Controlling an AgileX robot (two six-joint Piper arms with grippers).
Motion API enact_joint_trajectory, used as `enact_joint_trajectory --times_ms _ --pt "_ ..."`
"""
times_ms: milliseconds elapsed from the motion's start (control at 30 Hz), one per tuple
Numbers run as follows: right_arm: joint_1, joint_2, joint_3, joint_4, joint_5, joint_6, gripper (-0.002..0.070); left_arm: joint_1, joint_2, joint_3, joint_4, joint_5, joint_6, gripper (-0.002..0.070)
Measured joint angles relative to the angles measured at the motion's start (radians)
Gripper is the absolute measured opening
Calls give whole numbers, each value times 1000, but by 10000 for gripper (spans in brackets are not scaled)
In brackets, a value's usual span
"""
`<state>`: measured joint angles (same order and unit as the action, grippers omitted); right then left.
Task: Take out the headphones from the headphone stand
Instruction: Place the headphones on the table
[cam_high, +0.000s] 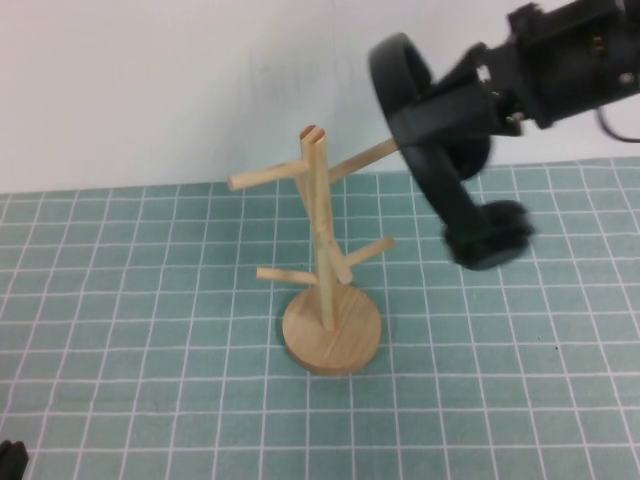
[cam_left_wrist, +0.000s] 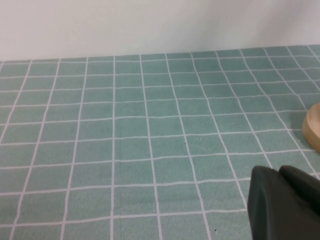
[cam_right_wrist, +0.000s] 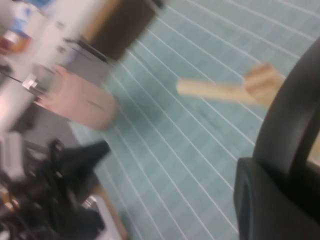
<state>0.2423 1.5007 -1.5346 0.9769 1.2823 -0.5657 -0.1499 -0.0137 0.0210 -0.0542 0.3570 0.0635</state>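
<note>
The light wooden headphone stand is upright on its round base in the middle of the mat. The black headphones hang tilted at the upper right. Their headband is at the tip of the stand's upper right peg, and one ear cup dangles below. My right gripper is shut on the headband from the right. The right wrist view shows the headband close up beside a peg. My left gripper rests low at the near left, shut and holding nothing, with the base's edge to its side.
A green mat with a white grid covers the table, and a white wall stands behind it. Beyond the table's edge, the right wrist view shows blurred clutter: a pinkish object and black gear.
</note>
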Motion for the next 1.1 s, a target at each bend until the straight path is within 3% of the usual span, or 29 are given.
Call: enact_joint_trajectory --times_ms 233,367,500,800,967,1100 --pt "0 -63 8 -439 -131 329 -8 0 0 0 2 0 0 -6" --pt "-2 -53 70 -544 -232 597 -8 0 0 0 2 0 0 -6" --pt "-3 -6 162 -481 -283 760 -8 0 0 0 2 0 0 -6" --pt "0 137 387 -139 -539 841 -8 0 0 0 2 0 0 -6" --pt "29 171 471 -145 -792 909 -8 0 0 0 2 0 0 -6" --pt "47 226 479 -147 -824 918 -3 0 0 0 2 0 0 -6"
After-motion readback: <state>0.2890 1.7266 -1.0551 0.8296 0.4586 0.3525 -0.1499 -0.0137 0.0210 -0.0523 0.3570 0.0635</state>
